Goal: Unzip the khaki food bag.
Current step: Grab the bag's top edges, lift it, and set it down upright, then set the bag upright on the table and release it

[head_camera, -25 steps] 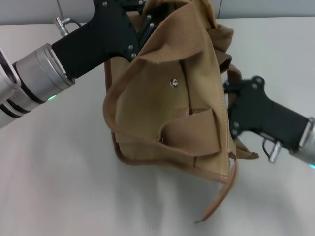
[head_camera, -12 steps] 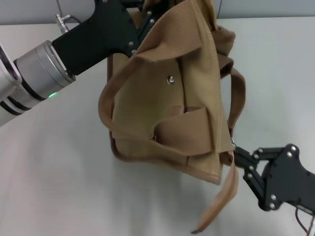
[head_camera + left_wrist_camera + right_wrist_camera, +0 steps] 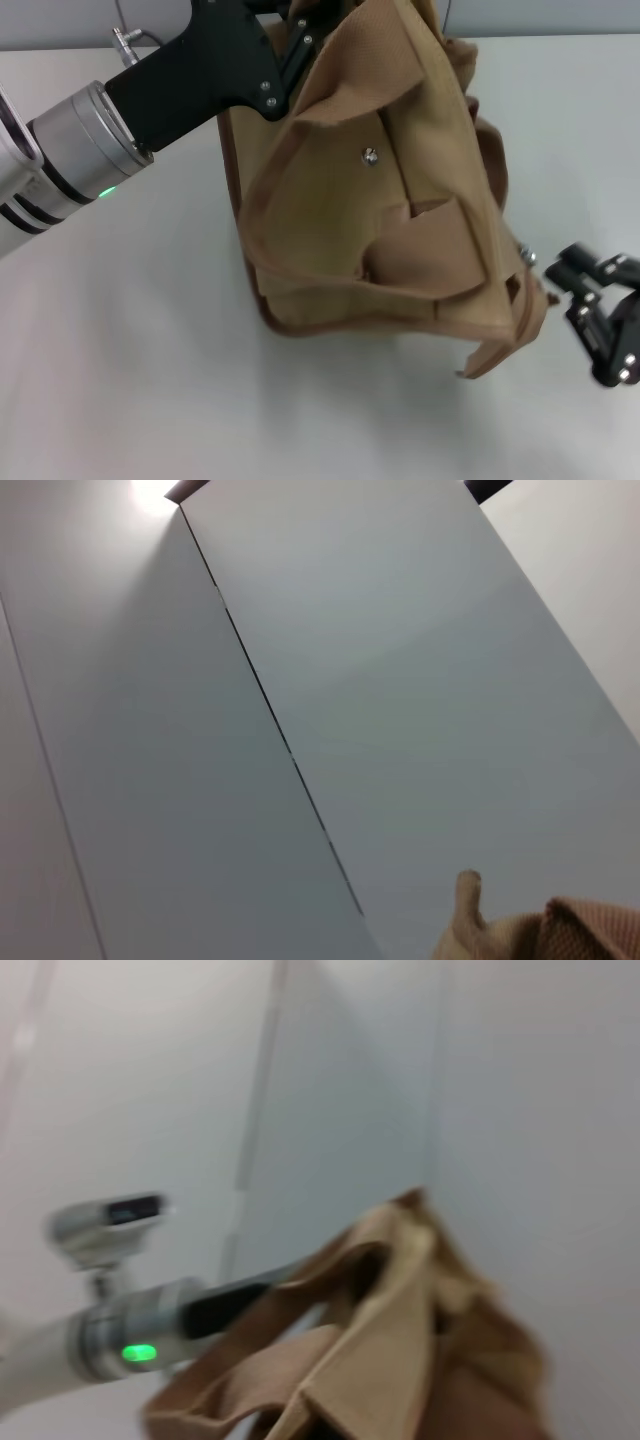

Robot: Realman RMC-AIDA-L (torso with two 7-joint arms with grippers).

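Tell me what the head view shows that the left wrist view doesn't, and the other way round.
Only the head view shows the left gripper at the top edge of the khaki food bag, the silver snap on its front, the right gripper beside its lower corner, and the white table. Only the left wrist view shows more than a strip of the pale wall panels with dark seams. Both show the bag; the wrist view catches just a scrap of tan fabric.

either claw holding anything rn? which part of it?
Left claw grips the khaki food bag at its top edge, far side. Right claw is at the bag's near right corner, by the zipper end; whether it holds the pull cannot be told.
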